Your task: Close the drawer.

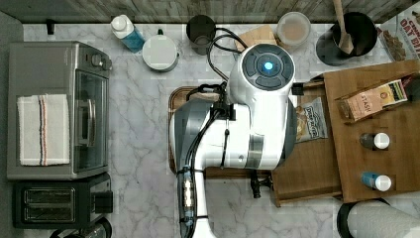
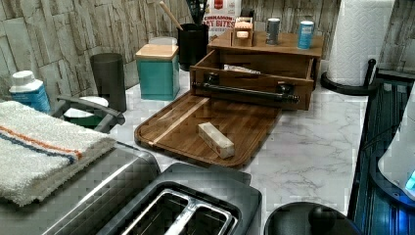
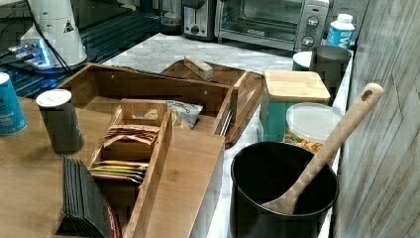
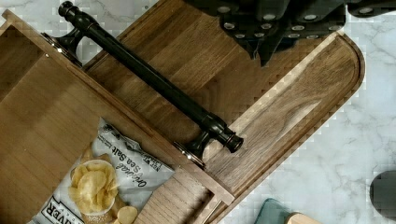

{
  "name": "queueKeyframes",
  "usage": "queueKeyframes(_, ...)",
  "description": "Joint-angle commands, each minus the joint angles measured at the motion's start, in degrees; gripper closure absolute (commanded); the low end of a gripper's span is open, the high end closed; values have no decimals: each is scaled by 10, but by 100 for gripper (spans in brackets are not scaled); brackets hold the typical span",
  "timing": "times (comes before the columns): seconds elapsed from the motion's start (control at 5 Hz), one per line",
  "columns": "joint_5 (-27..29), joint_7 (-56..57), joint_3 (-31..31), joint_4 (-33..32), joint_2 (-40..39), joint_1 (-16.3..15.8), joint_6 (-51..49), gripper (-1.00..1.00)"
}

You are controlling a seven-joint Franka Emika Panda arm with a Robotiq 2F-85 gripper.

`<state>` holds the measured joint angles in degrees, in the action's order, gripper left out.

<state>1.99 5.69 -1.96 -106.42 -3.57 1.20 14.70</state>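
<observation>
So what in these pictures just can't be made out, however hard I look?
- End effector: in the wrist view the frame edge cuts it off, so open or shut cannot be told.
- Drawer: in the top view the arm hides its front panel and most of the handle.
- Chip bag: in the right view the tea box hides part of it.
- Serving tray: in the top view the arm covers nearly all of it.

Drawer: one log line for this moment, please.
drawer: open | chip bag: inside | handle: untouched | gripper: above tray

Drawer (image 2: pixel 254 66) pulled open from cabinet; medium-brown wood, thin walls, dark bar handle (image 4: pixel 149 77) across front, chip bag (image 4: pixel 102 186) inside.
</observation>
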Motion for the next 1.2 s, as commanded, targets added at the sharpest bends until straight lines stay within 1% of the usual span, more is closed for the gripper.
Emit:
queueKeyframes(0.2, 2, 0, -1, 0, -3, 1, 2, 100)
queueKeyframes(0.4, -17, 78, 12, -52, 20, -9, 42, 100)
queueKeyframes(0.6, -1, 201, 22, -134, 61, -13, 124, 100)
queueKeyframes(0.8, 6, 282, -44, -175, 67, -95, 154, 100)
queueKeyframes(1.0, 5, 341, -5, -201, 58, -63, 174, 100)
queueKeyframes(1.2, -20, 407, -13, -229, 46, -64, 204, 100)
